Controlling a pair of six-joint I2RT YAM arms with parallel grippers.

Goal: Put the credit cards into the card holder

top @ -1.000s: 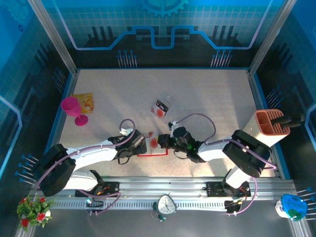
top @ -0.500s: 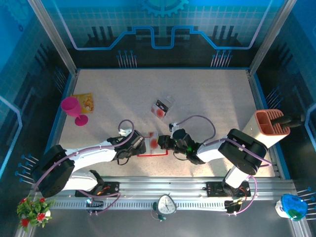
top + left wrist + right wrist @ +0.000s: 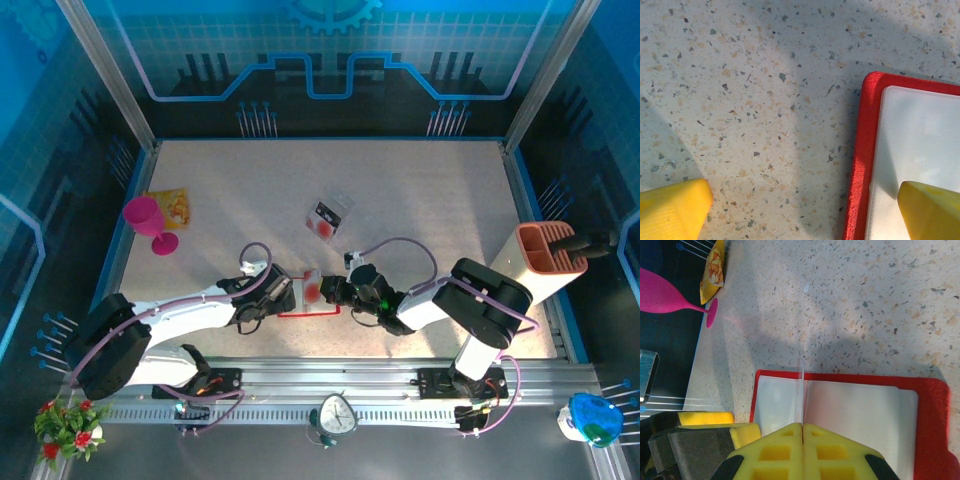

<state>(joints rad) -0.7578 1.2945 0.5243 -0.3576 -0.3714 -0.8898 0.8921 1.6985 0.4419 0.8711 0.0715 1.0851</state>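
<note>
Our right fingers are pinched together on 1 credit card, held edge-on just ahead of their tips, over the open card holder. Our left fingers stand wide, 1 over the holder's pale inside and 1 over the bare counter. The other credit card lies well beyond both.

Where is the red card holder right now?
In the top view the card holder lies open at the table's near middle, its left edge beneath the left fingers and the right fingers above its fold.
</note>
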